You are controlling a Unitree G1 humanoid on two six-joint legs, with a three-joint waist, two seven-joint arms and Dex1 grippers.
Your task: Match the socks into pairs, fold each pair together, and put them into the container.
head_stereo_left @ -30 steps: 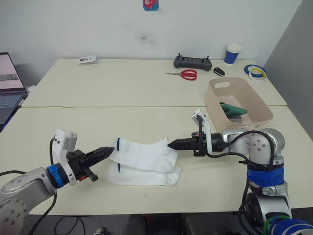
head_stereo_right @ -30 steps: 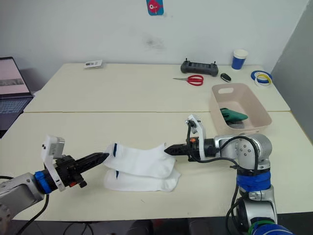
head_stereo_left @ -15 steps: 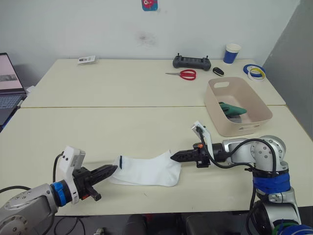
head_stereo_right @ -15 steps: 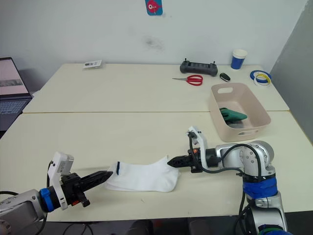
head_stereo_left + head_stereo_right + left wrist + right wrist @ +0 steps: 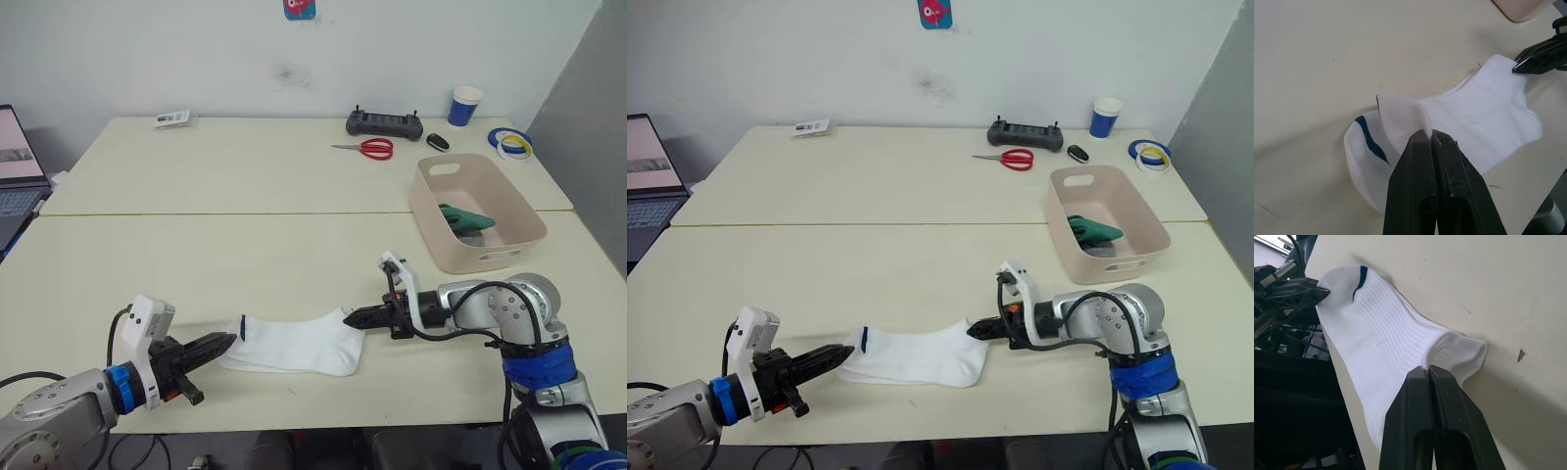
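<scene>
Two white socks (image 5: 294, 343) with a dark blue mark lie stacked flat on the table near its front edge. My left gripper (image 5: 230, 340) is shut on a fold of the top sock (image 5: 1484, 107) at the blue-marked end. At the other end, my right gripper (image 5: 348, 316) is shut on the ribbed edge of the sock (image 5: 1381, 333). The pale pink container (image 5: 460, 257) stands at the right, beyond the right arm. A dark green sock (image 5: 465, 217) lies inside it, with something grey beside it.
Red scissors (image 5: 369, 149), a black controller (image 5: 385, 124), a small black fob (image 5: 440, 143), a blue paper cup (image 5: 466, 106) and tape rolls (image 5: 511, 145) sit at the back right. A laptop (image 5: 18, 166) stands off the table's left end. A small card (image 5: 174, 118) lies at the back left.
Both grippers have drawn the top white sock toward the front edge and lowered it, so it now lies squarely over the lower one. Both stay shut on it.
</scene>
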